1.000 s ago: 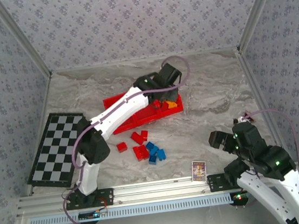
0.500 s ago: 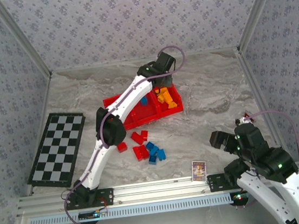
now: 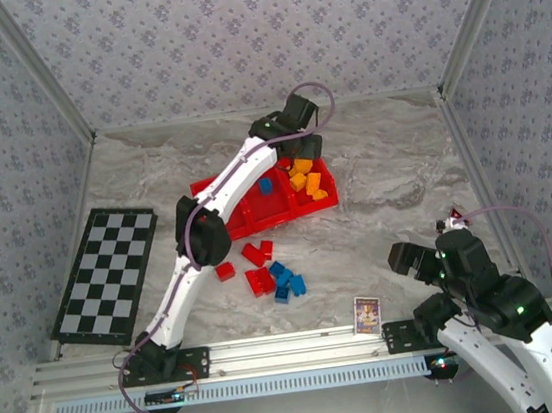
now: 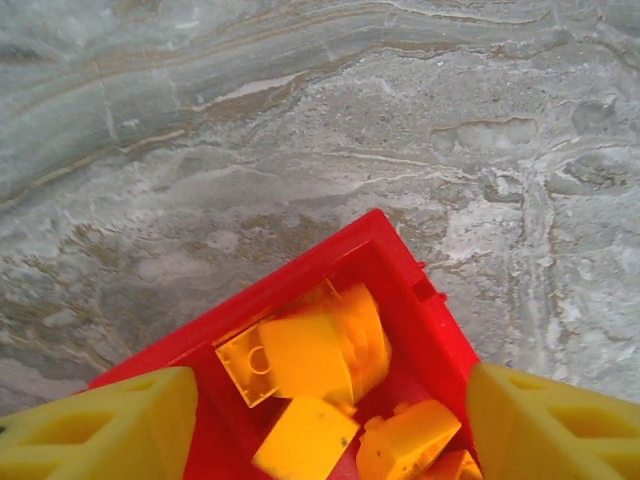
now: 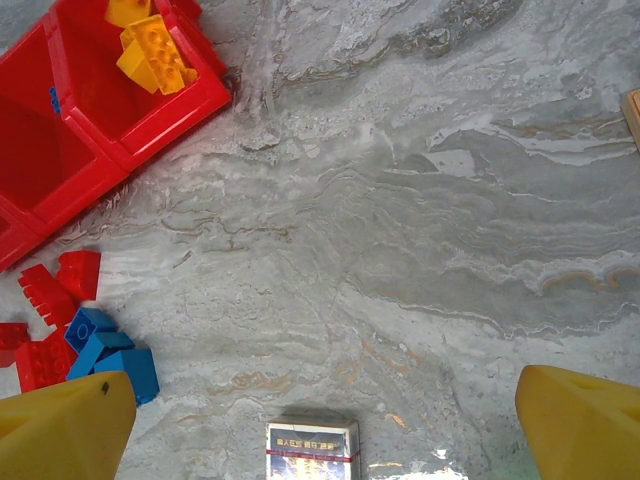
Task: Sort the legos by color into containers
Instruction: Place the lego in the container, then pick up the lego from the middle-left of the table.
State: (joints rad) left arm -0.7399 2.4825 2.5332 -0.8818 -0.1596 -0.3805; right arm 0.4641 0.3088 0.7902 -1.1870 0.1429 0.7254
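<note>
Marble tabletop: your left gripper hangs jaws apart and empty over the orange-yellow bricks in the right end of the red tray, so the loose red and blue legos lie back toward the arm bases, past the tray's near wall (the wide-open, empty right gripper sits about as near).

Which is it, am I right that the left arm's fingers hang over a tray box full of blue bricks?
Not quite. The left fingers hang over a box of the red tray, but its bricks are orange-yellow, not blue, as the left wrist view shows.
</note>
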